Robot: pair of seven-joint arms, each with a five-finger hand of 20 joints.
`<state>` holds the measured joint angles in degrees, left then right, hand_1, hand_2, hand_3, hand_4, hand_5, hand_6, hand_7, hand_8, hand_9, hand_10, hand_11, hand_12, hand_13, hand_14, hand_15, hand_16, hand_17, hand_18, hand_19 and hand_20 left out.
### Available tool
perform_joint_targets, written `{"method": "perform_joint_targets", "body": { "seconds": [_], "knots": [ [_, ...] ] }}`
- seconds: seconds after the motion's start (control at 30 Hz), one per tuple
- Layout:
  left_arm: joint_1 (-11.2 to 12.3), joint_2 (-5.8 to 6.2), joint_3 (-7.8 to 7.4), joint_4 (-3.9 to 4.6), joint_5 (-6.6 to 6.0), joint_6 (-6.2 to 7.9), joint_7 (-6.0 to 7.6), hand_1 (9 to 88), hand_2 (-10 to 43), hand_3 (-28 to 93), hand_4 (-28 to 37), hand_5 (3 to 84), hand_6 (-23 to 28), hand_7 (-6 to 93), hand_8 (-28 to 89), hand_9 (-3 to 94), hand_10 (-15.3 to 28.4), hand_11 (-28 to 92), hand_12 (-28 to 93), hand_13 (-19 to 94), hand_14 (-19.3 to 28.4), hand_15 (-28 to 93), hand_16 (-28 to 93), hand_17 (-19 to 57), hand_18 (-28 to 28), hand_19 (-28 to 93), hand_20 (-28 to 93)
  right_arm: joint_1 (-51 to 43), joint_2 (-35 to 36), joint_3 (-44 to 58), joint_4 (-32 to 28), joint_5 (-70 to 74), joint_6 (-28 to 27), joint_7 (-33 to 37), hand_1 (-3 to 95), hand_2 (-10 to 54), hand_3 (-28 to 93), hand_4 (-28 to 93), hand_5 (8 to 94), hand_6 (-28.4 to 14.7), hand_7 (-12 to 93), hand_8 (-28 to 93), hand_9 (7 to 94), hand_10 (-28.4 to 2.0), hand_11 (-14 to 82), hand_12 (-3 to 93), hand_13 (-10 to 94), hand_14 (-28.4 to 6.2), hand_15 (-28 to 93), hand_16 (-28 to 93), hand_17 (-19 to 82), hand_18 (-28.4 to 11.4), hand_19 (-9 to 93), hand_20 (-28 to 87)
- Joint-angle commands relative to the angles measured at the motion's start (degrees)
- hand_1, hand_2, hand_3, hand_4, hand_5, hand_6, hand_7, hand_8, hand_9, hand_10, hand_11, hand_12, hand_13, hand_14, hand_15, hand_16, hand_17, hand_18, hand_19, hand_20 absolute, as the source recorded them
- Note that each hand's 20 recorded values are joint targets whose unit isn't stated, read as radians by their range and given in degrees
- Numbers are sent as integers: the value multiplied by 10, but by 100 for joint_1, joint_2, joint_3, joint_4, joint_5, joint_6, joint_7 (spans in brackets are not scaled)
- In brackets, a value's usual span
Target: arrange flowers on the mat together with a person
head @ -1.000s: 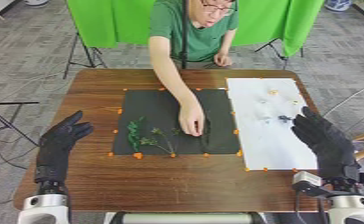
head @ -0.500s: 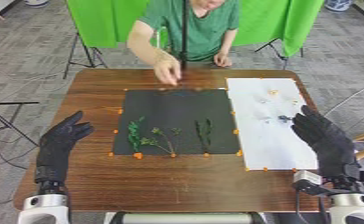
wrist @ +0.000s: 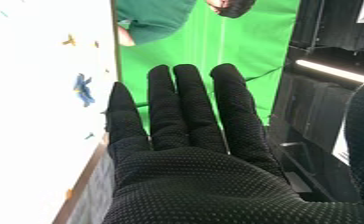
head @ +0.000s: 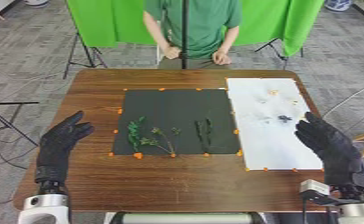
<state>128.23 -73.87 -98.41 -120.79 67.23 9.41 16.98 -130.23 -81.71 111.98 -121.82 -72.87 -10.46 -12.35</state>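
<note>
Two black-gloved robot hands frame a brown wooden table point(head: 187, 187), the left hand point(head: 61, 137) and the right hand point(head: 328, 140) well apart, each with its fingertips pointing away from the robot. The left hand's fingers are released, loosely extended, with the thumb parted from them on the side facing the other hand. The right hand's fingers are also released: the wrist view shows them straight and slightly spread, the thumb standing away from them. Between the two sets of fingers lies a dark, flat, rectangular mat point(head: 165, 107), edged with small orange markers point(head: 138, 156). Three pieces of greenery rest on the near half of this mat. Closest to the left hand's fingers is a bright green leafy sprig point(head: 133, 134); next, farther from those fingers, comes a thin, branching green sprig point(head: 168, 143); then a pair of slender, dark green stems point(head: 204, 134), placed side by side, nearer the right hand's fingers than the other greenery. A long white rectangular sheet point(head: 263, 142) lies between the mat and the right hand, whose fingertips overlap its outer border in the head view. Near those fingertips, on the sheet, is a small dark blue flower point(head: 284, 118). A small orange-yellow piece point(head: 273, 92) lies beyond the same fingertips, farther from the robot.
</note>
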Motion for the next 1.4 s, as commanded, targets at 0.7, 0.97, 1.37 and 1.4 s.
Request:
{"method": "perform_joint_targets", "body": {
  "seconds": [0.7,0.97,1.37,1.4],
  "knots": [
    [41,-30,41,44,18,-36,-28,253,-13,715,-214,474,38,98,-56,508,146,179,132,455,175,207,-26,159,134,143,214,1124,1255,-1045,-330,-5702,1983,2322,284,-95,645,-277,513,-30,144,-83,655,-167,209,250,714,-124,433,281,293,-235,668,511],
    [34,-2,41,49,3,-31,-37,254,-12,714,-215,474,38,99,-56,506,145,178,132,454,176,206,-26,160,133,142,213,2063,1911,-1744,168,-6666,778,3317,341,-95,641,-280,542,-13,161,-87,692,-159,241,272,727,-115,541,302,309,-245,728,538],
    [42,11,60,53,0,-34,-25,253,-13,714,-216,474,38,98,-57,508,146,179,132,454,175,206,-26,160,133,142,214,2780,2082,-2329,967,-6714,17,3356,345,-95,660,-281,531,-9,151,-87,696,-159,231,270,728,-111,548,302,312,-245,730,533],
    [38,15,60,54,-4,-28,-24,253,-13,714,-215,474,38,98,-57,508,146,180,132,454,175,206,-26,160,133,142,214,2832,2092,-2390,1036,-6755,44,3342,348,-95,662,-281,531,-9,151,-86,697,-158,231,270,731,-110,549,302,313,-245,731,532]
  ]
}}
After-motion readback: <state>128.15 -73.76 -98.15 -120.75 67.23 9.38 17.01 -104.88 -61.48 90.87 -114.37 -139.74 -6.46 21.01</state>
